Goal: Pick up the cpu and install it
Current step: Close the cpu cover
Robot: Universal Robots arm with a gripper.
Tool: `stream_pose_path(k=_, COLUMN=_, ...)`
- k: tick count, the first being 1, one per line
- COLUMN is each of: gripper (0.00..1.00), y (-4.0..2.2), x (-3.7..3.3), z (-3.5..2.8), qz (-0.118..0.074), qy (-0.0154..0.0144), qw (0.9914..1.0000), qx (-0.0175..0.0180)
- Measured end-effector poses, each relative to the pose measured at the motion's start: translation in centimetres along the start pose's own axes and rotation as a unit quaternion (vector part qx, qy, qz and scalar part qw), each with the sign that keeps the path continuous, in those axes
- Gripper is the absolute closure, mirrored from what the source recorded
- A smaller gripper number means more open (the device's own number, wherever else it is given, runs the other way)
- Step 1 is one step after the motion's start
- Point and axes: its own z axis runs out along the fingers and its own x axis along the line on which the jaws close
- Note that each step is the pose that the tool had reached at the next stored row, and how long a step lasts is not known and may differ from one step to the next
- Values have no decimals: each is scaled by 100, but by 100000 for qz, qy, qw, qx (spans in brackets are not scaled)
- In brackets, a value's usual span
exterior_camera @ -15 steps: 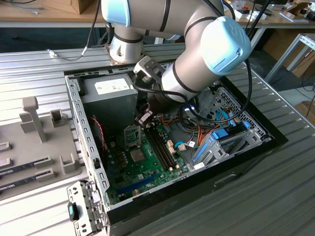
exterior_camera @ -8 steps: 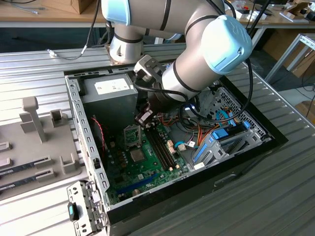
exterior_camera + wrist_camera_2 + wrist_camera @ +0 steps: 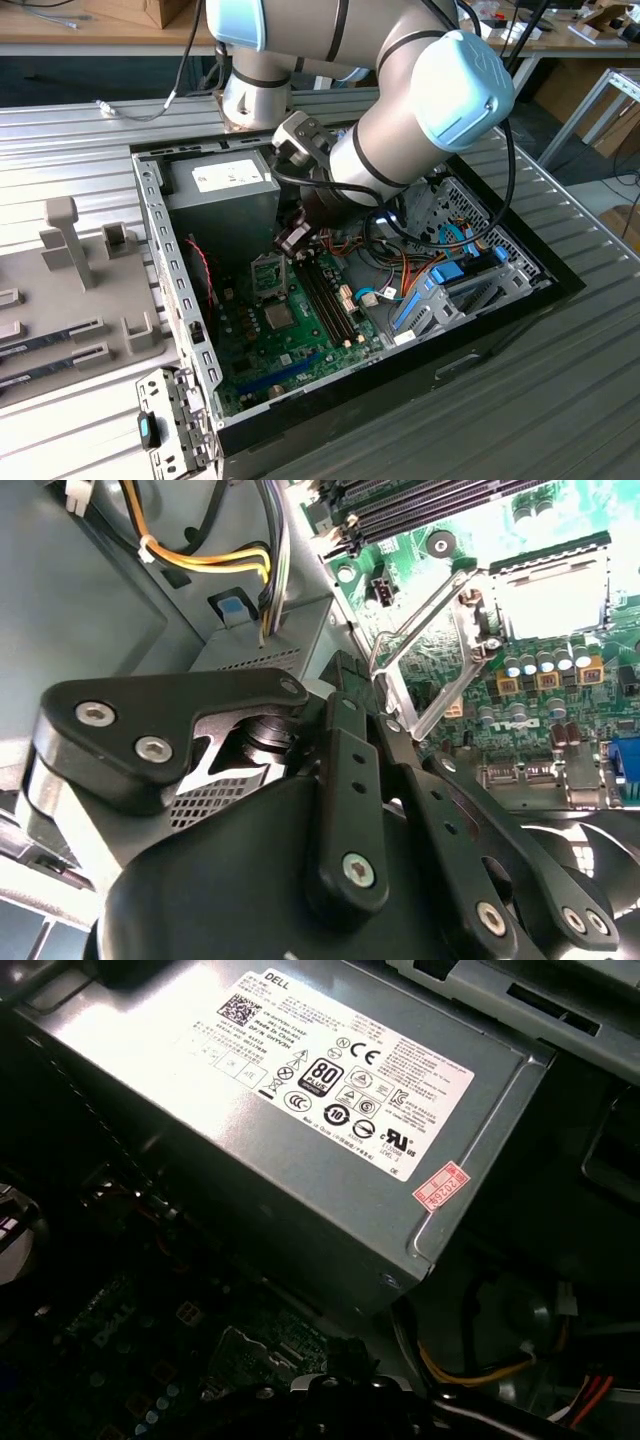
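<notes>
Ribbed metal desk carried an open computer case, its walls hemming the arm closely. Pincer hung just beside the power supply, above the motherboard; it was pressed together. Second wrist view alone showed a raised wire lever beside the socket near the power supply. Cpu seemingly lay within the socket, pale silvery, washed by glare.

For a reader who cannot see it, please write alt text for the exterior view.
A robot arm reaches down into an open computer case, its gripper hanging just above the socket on the green motherboard. A grey power supply sits in the case, towards the exterior view's left of the gripper.
</notes>
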Motion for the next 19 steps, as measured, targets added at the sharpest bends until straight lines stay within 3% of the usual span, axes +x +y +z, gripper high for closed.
stream_pose_path(k=8, gripper=89, y=0, x=4, z=-12, qz=-31, qy=-98, qw=100000, qx=-140)
stream_pose_path(k=15, gripper=89, y=-15, x=18, z=-26, qz=-137, qy=-368, qw=99998, qx=-532)
stream_pose_path(k=18, gripper=89, y=-29, x=10, z=-23, qz=-112, qy=-311, qw=99997, qx=-693)
stream_pose_path(k=19, gripper=89, y=-55, x=-15, z=-14, qz=-6, qy=-90, qw=99996, qx=-859)
